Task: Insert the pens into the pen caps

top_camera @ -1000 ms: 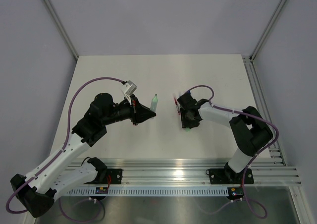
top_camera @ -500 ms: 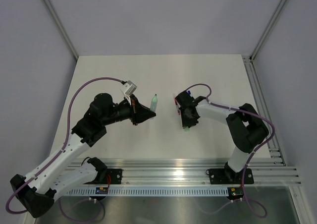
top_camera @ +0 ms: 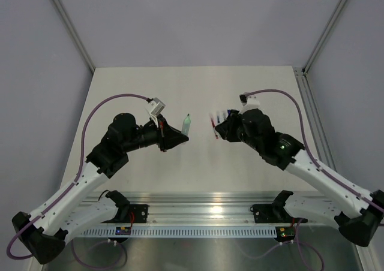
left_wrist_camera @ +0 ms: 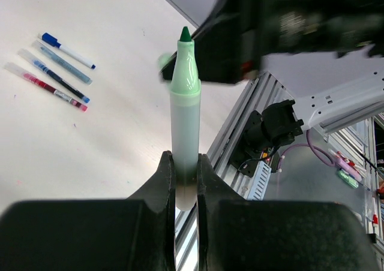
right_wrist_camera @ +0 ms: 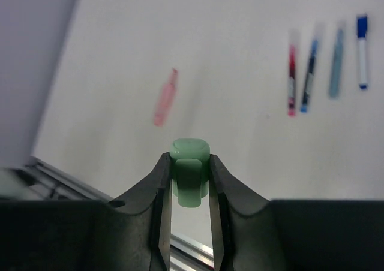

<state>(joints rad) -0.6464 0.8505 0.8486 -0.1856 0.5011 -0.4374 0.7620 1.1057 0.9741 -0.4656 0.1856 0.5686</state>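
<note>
My left gripper (left_wrist_camera: 185, 163) (top_camera: 175, 138) is shut on the lower end of a light green pen (left_wrist_camera: 183, 115) (top_camera: 187, 125), held off the table with its dark green tip pointing away from the gripper. My right gripper (right_wrist_camera: 189, 166) (top_camera: 221, 131) is shut on a short green pen cap (right_wrist_camera: 191, 148) with a clip, also above the table. The cap shows as a pale blur (left_wrist_camera: 162, 60) beside the pen's tip, apart from it. Several thin pens (right_wrist_camera: 327, 64) (left_wrist_camera: 57, 73) (top_camera: 215, 126), red, blue, teal and white, lie in a row on the table. A pink pen lies left of them.
The white table (top_camera: 138, 91) is walled by grey panels on three sides. An aluminium rail (top_camera: 240, 199) with both arm bases runs along the near edge. The right arm's blurred dark body (left_wrist_camera: 282, 25) fills the top of the left wrist view.
My right gripper closed on the green cap and lifted it off the table, and the arm swung up and back. The left arm and its green pen stayed still.
</note>
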